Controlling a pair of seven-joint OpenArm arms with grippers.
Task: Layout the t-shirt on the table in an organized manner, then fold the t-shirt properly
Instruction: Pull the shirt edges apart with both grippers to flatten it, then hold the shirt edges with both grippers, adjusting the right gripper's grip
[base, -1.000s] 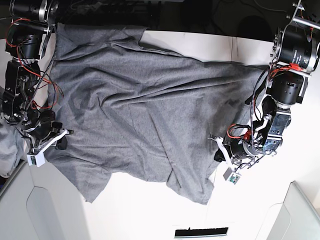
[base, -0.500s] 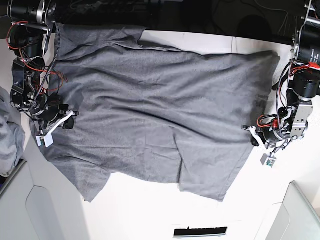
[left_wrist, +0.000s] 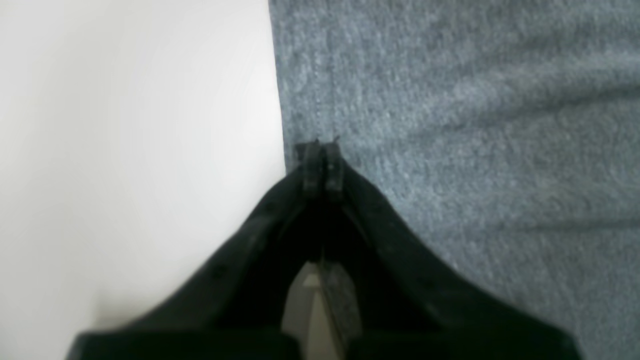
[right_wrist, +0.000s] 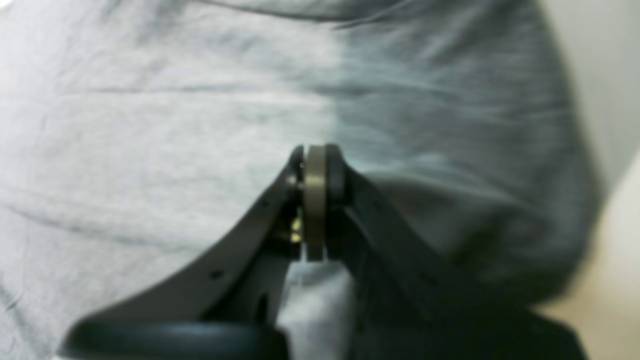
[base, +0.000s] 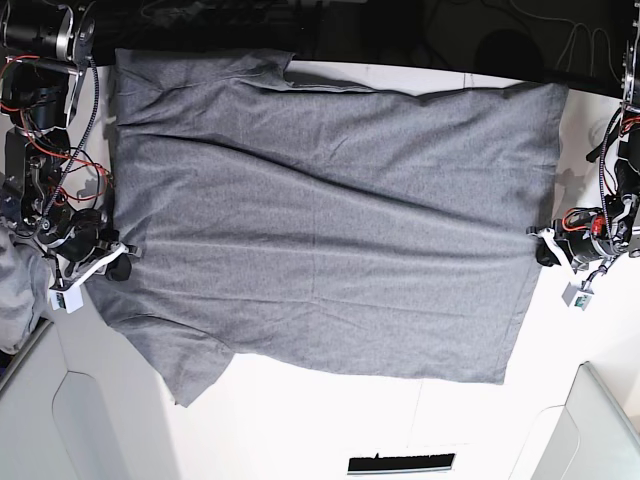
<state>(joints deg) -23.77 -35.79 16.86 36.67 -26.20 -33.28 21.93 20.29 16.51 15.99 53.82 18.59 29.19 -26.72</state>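
Observation:
The grey t-shirt (base: 330, 220) lies spread wide and nearly flat on the white table (base: 300, 430), one sleeve toward the lower left. My left gripper (base: 545, 250) is at the shirt's right edge, shut on the hem. In the left wrist view its tips (left_wrist: 320, 150) pinch the stitched hem of the t-shirt (left_wrist: 475, 150), with bare table (left_wrist: 125, 150) alongside. My right gripper (base: 118, 268) is at the shirt's left edge. In the right wrist view it (right_wrist: 315, 152) is shut on the t-shirt (right_wrist: 150, 125), which stretches away from it.
A black slot (base: 400, 463) sits at the table's near edge. Pale panels stand at the lower left (base: 40, 420) and lower right (base: 605, 425). Another grey cloth (base: 12, 290) hangs at the far left. The shirt's top edge stops short of the table's far edge.
The two grippers have drawn apart toward the table's sides with the shirt in them. The big folds and the bunched lower right part have been pulled out flat.

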